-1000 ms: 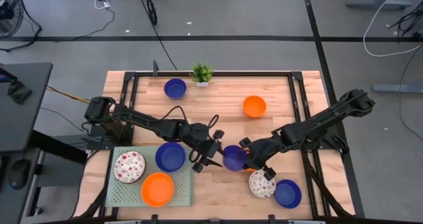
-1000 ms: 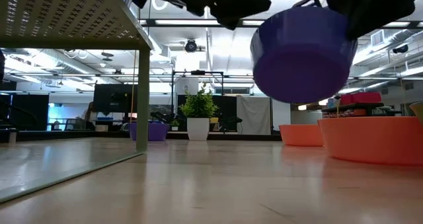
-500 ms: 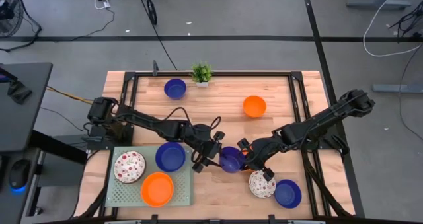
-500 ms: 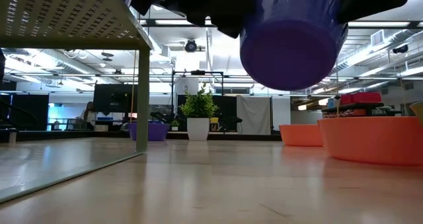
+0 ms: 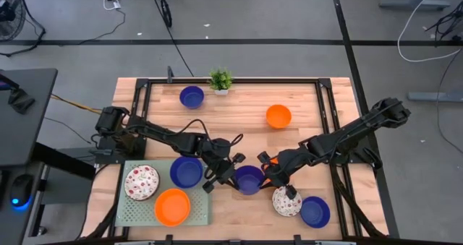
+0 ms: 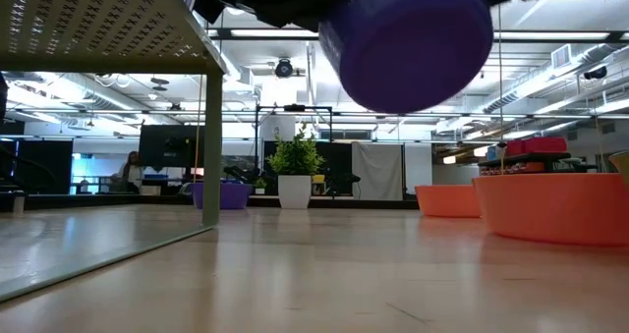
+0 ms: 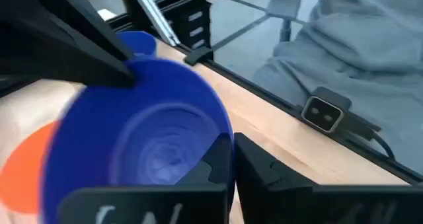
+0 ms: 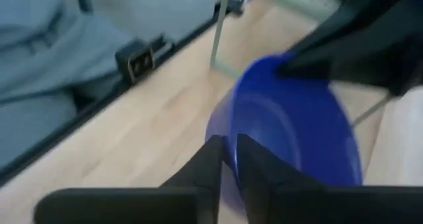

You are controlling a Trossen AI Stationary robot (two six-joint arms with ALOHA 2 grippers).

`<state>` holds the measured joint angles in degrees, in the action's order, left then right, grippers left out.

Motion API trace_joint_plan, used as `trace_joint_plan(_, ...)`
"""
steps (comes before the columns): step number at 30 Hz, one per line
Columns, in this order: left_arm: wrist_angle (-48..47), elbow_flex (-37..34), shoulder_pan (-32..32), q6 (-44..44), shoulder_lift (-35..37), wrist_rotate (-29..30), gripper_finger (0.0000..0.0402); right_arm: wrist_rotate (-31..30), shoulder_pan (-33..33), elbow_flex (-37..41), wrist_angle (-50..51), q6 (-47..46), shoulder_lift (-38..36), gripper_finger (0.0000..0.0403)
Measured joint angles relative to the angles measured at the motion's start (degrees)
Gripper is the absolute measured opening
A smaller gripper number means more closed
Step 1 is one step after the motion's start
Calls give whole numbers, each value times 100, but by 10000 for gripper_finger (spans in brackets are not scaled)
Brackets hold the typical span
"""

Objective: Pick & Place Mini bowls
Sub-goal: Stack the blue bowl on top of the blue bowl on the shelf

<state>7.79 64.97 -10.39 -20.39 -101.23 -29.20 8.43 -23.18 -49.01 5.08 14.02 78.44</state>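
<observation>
Wooden worktop [image 5: 239, 129] under both arms, pale green tray [image 5: 127, 217] at the near left corner. Three mini bowls in the tray already: speckled bowl [image 5: 141, 182], blue bowl [image 5: 187, 171], orange bowl [image 5: 172, 207]. Plenty left outside it: far blue bowl [image 5: 192, 97] beside the potted plant [image 5: 221, 79], far orange bowl [image 5: 278, 116], and near the right edge a second speckled bowl [image 5: 287, 200] touching a near blue bowl [image 5: 315, 211]. Roughly a third done, judging by that count.

Now the action, mid-worktop and off the surface: carried blue bowl [image 5: 249, 180] hanging in the air between the two arms, just right of the tray. Looks like a handover. Left gripper [image 5: 233, 177] on the tray side of it, fingers [image 7: 221, 168] clenched on the rim, one inside the bowl and one outside. Right gripper [image 5: 266, 174] at the opposite rim, straddling the edge; gripping or already letting go, impossible to tell. Bowl tilted in the low view, well clear of the wood. Probably headed for the tray once only the left arm has it.
</observation>
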Motion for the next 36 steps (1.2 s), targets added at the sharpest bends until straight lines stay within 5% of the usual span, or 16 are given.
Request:
trace_joint_plan(10, 25, 0, -151, -43, 31, 442, 9, -26, -157, 0, -1178, 340, -421, 144)
trace_joint_plan(16, -818, 634, -267, -435, 125, 1103, 6, 3, -792, 0, -1046, 36, -918, 149)
trace_joint_plan(26, -4361, 3338, -553, -988, 228, 2502, 6, -916, -1741, 4, -554, -278, -814, 114)
trace_joint_plan(31, -6307, 4430, -841, 55, 229, 3428, 10, -1035, -1883, 7, -440, -965, -706, 98)
trace_joint_plan(36, -7687, 4801, -1274, 1450, 234, 3968, 5, -1073, -2050, 236, -705, -1252, -427, 87)
